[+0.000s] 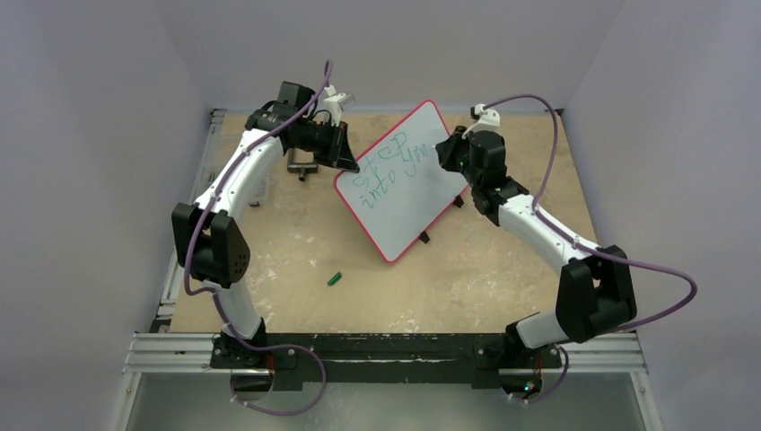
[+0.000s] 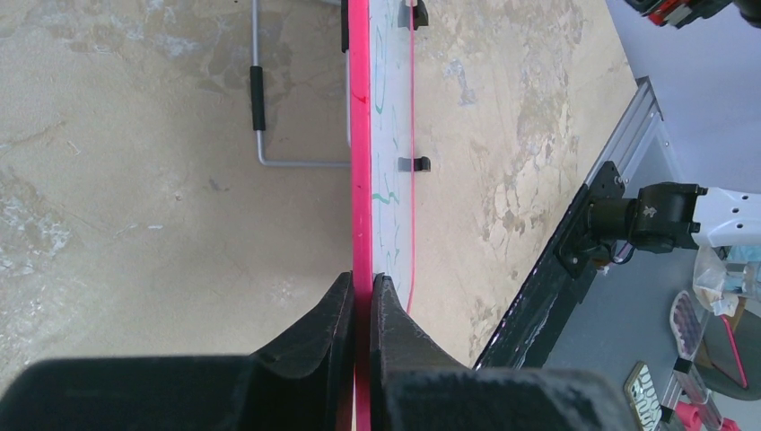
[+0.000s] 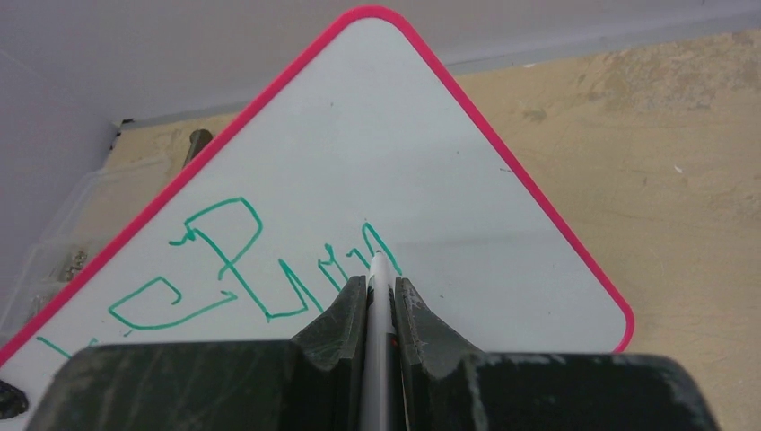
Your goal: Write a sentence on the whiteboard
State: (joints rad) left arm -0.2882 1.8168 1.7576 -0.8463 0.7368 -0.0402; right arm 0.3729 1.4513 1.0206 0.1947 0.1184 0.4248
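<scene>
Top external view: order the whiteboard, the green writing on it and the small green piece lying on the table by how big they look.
1. whiteboard, largest.
2. green writing, spanning only the board's upper part.
3. small green piece, smallest by far.

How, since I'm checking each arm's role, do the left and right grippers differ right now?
The left gripper is shut on the whiteboard at its red rim; the right gripper is shut on a white marker. The left gripper meets the board edge-on, while the right gripper faces its writing side, marker tip at the green sentence. Both have dark fingers closed on something.
</scene>
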